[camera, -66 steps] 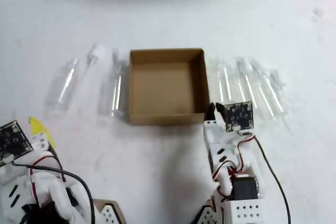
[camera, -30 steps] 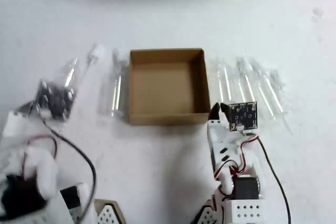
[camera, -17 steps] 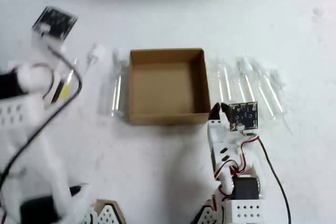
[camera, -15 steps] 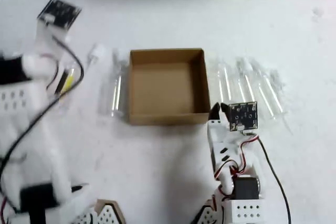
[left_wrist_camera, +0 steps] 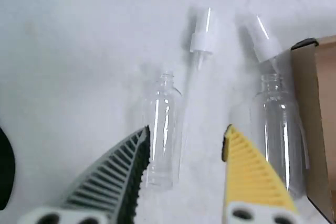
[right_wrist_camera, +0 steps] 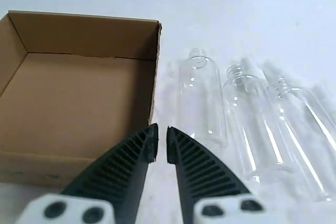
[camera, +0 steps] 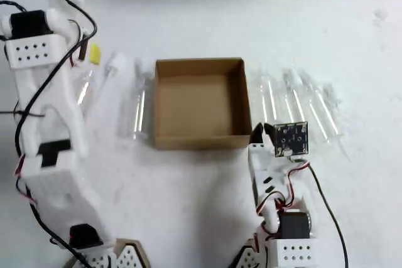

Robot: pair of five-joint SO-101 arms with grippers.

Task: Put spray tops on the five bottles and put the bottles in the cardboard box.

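Two clear uncapped bottles lie left of the cardboard box (camera: 200, 101): one (camera: 81, 89) far left, one (camera: 139, 108) beside the box wall. A white spray top (camera: 113, 64) lies between them, and another (left_wrist_camera: 262, 43) lies at the second bottle's neck. My left gripper (left_wrist_camera: 187, 129) hovers open over the far-left bottle (left_wrist_camera: 164, 129), its grey and yellow fingers straddling the bottle's base end. Three more clear bottles (right_wrist_camera: 202, 98) (right_wrist_camera: 252, 124) (right_wrist_camera: 304, 135) lie right of the box. My right gripper (right_wrist_camera: 161, 132) is shut and empty near the box's front right corner (camera: 246, 136).
The box (right_wrist_camera: 79, 98) is open-topped and holds nothing. The left arm (camera: 47, 123) stretches along the table's left side. White table (camera: 201, 23) runs bare beyond the box. Small white parts lie among the right-hand bottles (camera: 295, 80).
The left arm has swung up from the near left corner and stretched out over the left bottles. The right arm has barely shifted.
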